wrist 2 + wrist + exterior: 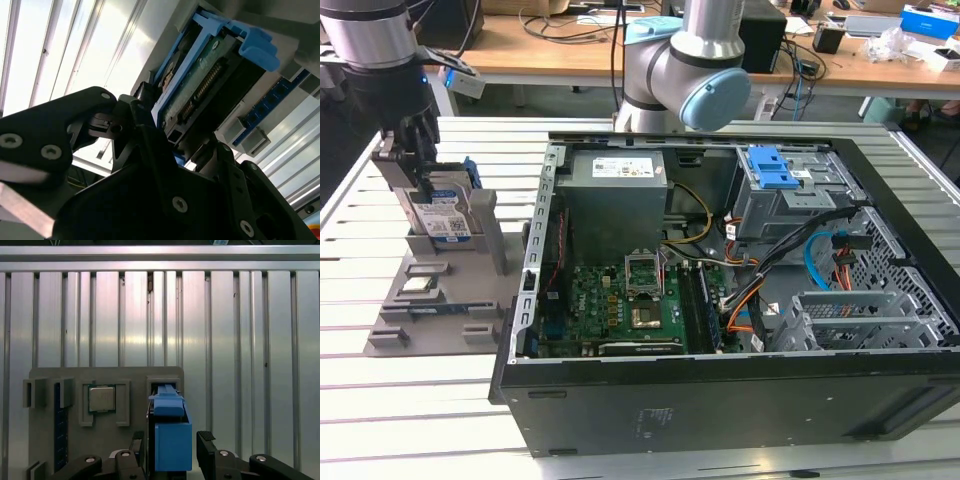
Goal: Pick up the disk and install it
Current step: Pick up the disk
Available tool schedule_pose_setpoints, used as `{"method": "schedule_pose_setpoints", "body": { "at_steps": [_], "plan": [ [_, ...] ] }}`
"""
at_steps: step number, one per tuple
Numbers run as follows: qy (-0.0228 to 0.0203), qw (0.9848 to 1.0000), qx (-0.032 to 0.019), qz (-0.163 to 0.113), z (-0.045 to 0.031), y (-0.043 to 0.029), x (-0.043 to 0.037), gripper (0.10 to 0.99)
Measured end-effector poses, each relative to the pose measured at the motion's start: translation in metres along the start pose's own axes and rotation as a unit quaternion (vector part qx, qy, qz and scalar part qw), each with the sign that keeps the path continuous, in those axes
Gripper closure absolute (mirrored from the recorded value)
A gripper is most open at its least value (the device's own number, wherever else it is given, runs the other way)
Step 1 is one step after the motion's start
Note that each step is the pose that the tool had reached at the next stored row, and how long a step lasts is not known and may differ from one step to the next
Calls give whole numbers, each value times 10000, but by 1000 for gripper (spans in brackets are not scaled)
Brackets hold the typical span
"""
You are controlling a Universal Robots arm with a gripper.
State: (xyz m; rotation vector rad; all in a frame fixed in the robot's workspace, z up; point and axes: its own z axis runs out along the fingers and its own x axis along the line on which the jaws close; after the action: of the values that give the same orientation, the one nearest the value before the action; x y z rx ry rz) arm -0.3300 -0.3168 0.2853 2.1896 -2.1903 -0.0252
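Where the disk is hidden: we see its foot sunk in a slot of the grey holder, and in the exterior view the gripper's black body covers the upper edge of its label.
Disk edge-on: in the first wrist view its blue carrier faces us, so both flat faces are out of sight.
Arm: cut off at the top left of the exterior view; we cannot follow it from elbow to wrist.
Gripper: it hangs over the holder, at ten o'clock of the exterior view, with the jaws parted, one on each side of the disk.
Disk against jaws: it stands upright between them. In the first wrist view a thin strip of grey shows between the carrier and one finger, so we read no squeeze.
Contact: in the second wrist view the gripper's body covers the spot where pads would meet the drive, and we cannot make it out.
Disk place: in the holder, at nine o'clock of the open computer case, well apart from the blue latch at the case's one o'clock.
Chip: it lies flat in the holder, near the disk at its six o'clock in the exterior view.
Case: its near wall is in view at six o'clock of the exterior view, and cables hide the floor below the latch.
Table: slatted metal, bearing the holder and the case.
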Motion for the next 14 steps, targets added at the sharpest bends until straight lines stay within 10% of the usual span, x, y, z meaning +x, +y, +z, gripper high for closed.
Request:
{"method": "schedule_pose_setpoints", "body": {
  "at_steps": [6, 14],
  "plan": [
    [0, 10000, 0, 0, 0, -1, 0, 722],
    [0, 10000, 0, 0, 0, -3, 0, 722]
  ]
}}
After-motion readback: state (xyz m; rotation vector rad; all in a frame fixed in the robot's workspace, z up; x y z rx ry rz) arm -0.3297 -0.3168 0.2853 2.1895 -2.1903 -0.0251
